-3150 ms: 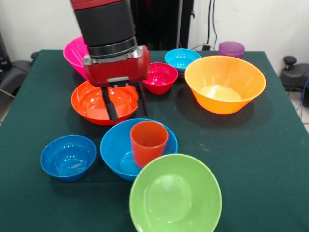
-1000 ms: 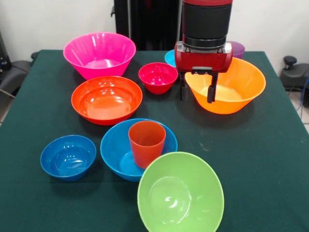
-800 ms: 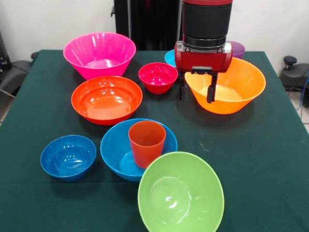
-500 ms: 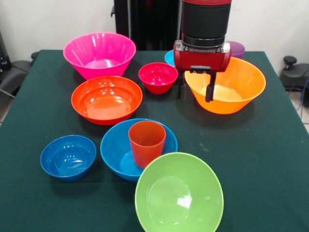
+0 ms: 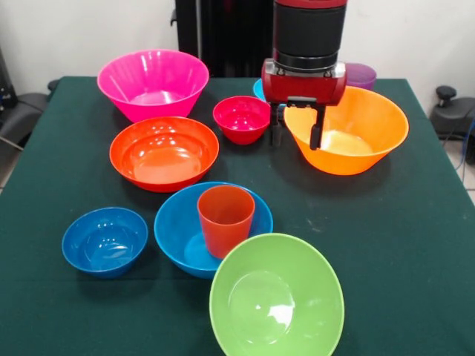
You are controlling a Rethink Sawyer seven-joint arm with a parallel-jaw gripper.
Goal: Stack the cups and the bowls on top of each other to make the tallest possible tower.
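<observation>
My gripper (image 5: 295, 136) hangs open at the left rim of the large orange bowl (image 5: 356, 133), neither finger inside it, holding nothing. The orange-red cup (image 5: 225, 219) stands upright inside the sky-blue bowl (image 5: 178, 226) near the front. The red-orange bowl (image 5: 163, 152) sits left of centre, the pink bowl (image 5: 152, 81) behind it. The magenta-red bowl (image 5: 242, 117) is just left of my gripper. The lime green bowl (image 5: 276, 297) is nearest the camera, the dark blue bowl (image 5: 104, 239) at front left. The cyan bowl (image 5: 259, 88) and purple cup (image 5: 361, 75) are partly hidden behind the arm.
The dark green table (image 5: 401, 245) has bare cloth on its right side and front right. A chair base (image 5: 449, 96) stands off the right edge.
The arm swung from over the red-orange bowl to the orange bowl's left rim, and lowered slightly. The lime green bowl shifted a little near the front.
</observation>
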